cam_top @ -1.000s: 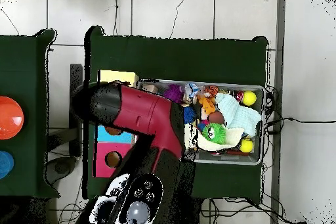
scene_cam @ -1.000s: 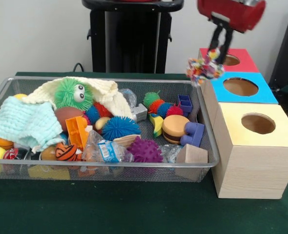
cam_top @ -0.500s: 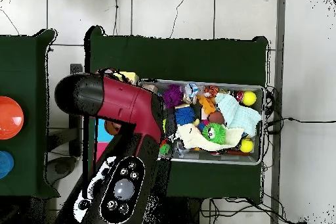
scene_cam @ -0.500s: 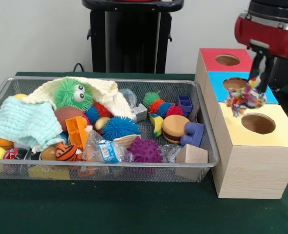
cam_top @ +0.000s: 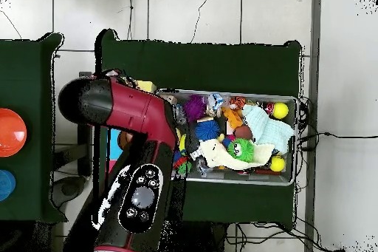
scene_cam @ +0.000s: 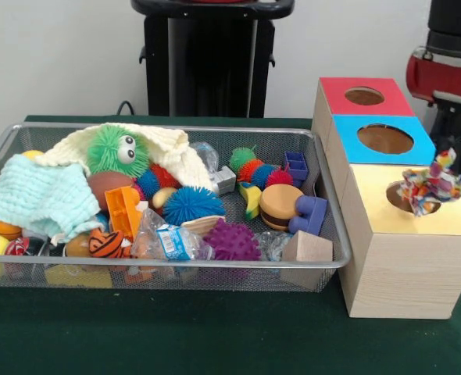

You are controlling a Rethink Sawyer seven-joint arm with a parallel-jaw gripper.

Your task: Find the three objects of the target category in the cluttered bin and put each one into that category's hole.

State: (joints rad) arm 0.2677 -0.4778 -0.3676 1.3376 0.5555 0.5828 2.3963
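Placing step: a multicoloured rope toy (scene_cam: 432, 187) is being brought to the hole (scene_cam: 412, 198) in the yellow-topped box (scene_cam: 409, 251), at the near end of the row of three boxes on the right.
Task's thing: the rope toy is being seen just over the right rim of that hole, half above the yellow top and not yet inside.
Gripper: the red arm (scene_cam: 446, 78) is being shown at the far right edge of the front view; the toy is being held.
Overhead: the boxes are being covered by the arm (cam_top: 125, 112), so nothing more is being shown there.
Next move, as judged: the toy is needing to be shifted a little left over the hole's centre and let go, so that it is not being caught on the rim.
Remaining: the wire bin (scene_cam: 324, 269) is being left crowded with spiky balls, cloths and blocks, to be searched again.
Change: a second ago the toy was being carried near the red-topped box (scene_cam: 362, 95); half a second ago it was hanging by the blue-topped box (scene_cam: 384, 139); now it is being lowered at the yellow one.
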